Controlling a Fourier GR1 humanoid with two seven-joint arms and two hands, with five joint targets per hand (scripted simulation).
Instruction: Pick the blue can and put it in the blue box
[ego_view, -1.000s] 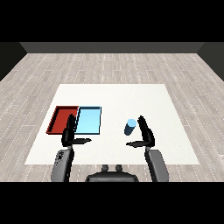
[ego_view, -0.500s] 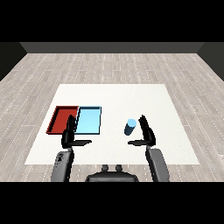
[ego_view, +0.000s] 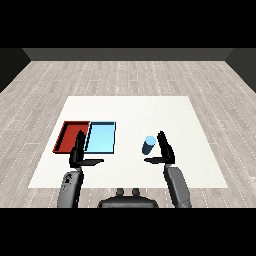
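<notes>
The blue can (ego_view: 148, 145) stands upright on the white table (ego_view: 150, 110), right of centre. My right hand (ego_view: 165, 150) is just to its right, fingers straight up and thumb stretched under the can's near side, not touching it. The light blue tray (ego_view: 101, 137) lies left of centre and holds nothing. My left hand (ego_view: 78, 152) hovers in front of the trays' near edge, fingers straight, thumb pointing right, holding nothing.
A red tray (ego_view: 70, 136) lies side by side with the blue tray, on its left. Grey wooden floor surrounds the table. Bare table surface stretches between the blue tray and the can.
My right hand has edged slightly closer to the can. The left hand and both trays look the same.
</notes>
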